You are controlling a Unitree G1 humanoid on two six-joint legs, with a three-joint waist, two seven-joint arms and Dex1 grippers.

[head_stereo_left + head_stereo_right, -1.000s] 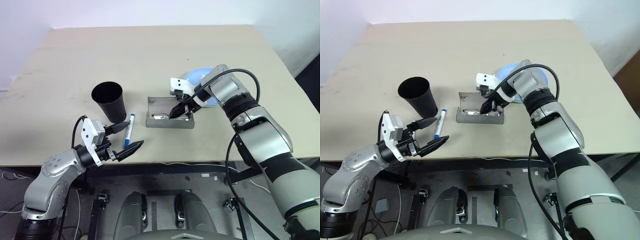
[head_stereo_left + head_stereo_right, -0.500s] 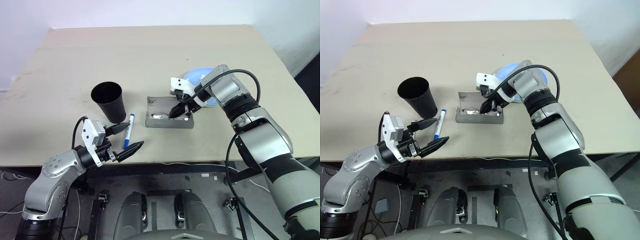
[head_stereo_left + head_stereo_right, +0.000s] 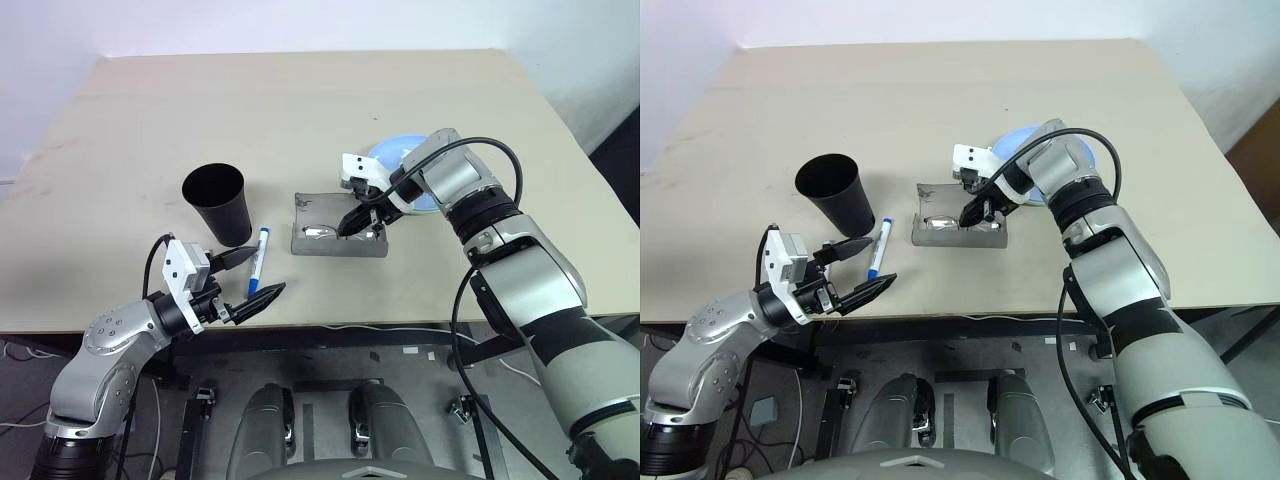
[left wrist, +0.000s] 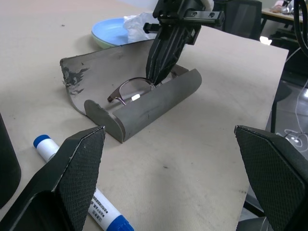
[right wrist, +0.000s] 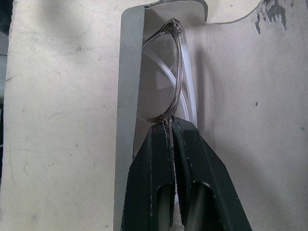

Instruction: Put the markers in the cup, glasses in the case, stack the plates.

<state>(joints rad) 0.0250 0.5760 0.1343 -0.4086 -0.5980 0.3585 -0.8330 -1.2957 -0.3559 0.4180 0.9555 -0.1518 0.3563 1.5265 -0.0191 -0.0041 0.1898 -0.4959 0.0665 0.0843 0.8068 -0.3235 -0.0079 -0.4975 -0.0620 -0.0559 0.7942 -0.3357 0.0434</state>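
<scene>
Nothing's moved: glasses (image 5: 166,77) sit in the case (image 3: 338,243).
Right gripper (image 5: 172,126) pinches their frame; left gripper (image 3: 252,276) gapes empty.

- The left arm comes in from about seven o'clock, elbow bent low at the near edge of the counter.
- The left gripper (image 3: 243,280) lies roughly level, pointing toward three o'clock, its two black fingers (image 3: 267,297) spread wide with nothing between them.
- The right arm reaches in from about five o'clock, forearm angled toward ten o'clock, a black cable looping over the wrist.
- The right gripper (image 3: 349,226) tilts down toward eight o'clock into the open case (image 3: 338,237).
- Its jaws are pressed together, pinching the frame of the glasses (image 5: 166,82) at the fingertips (image 5: 179,129).
</scene>
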